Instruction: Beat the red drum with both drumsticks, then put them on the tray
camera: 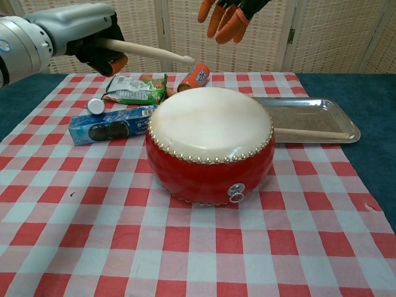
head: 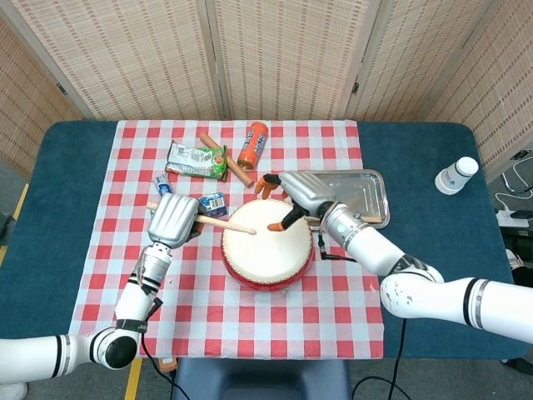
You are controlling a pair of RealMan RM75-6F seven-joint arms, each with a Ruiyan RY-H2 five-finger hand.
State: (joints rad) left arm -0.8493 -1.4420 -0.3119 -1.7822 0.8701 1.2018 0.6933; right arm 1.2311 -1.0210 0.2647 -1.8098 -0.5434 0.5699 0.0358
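The red drum with its cream skin stands mid-table. My left hand grips a wooden drumstick whose tip reaches over the drum's left edge, held above the skin. My right hand hovers over the drum's far right side, fingers spread, holding nothing. The second drumstick lies in the metal tray to the right of the drum.
Behind and left of the drum lie a blue cookie pack, a green snack bag, an orange can, a sausage and a small bottle. A white bottle stands on the blue table at far right.
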